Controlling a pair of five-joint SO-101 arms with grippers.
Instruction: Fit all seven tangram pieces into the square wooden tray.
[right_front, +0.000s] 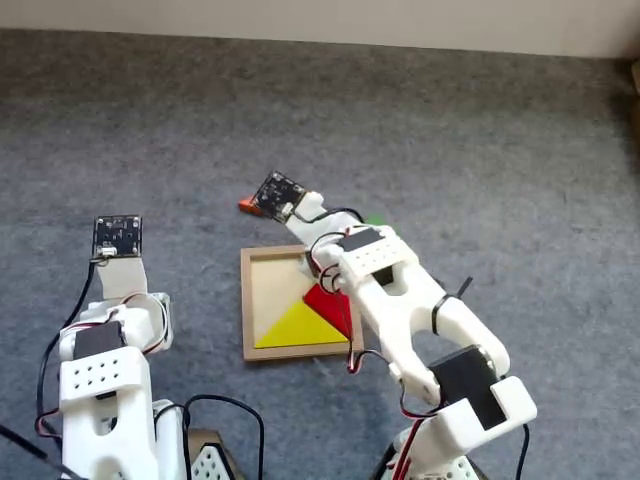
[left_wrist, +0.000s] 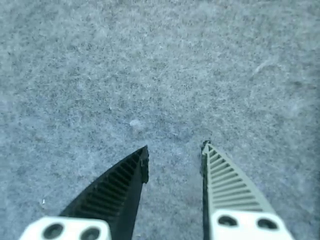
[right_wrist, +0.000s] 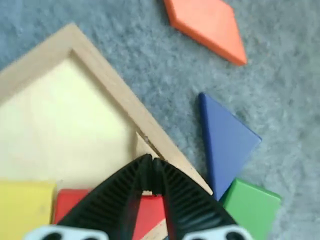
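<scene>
Right gripper (right_wrist: 151, 167) is clenched at the part-filled tray (right_wrist: 110, 81); left gripper (left_wrist: 175, 150) rests released over the worktop. Next, the right probably must open for the blue triangle (right_wrist: 225, 142).

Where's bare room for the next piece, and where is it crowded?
Bare tray floor lies between the wooden rim and the yellow piece. Carpet under the left gripper is bare too. Crowded outside the rim: orange piece, blue piece, green piece.

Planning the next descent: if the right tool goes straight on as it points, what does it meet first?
The wooden tray, at its inner rim beside the red piece; depth is unclear.
</scene>
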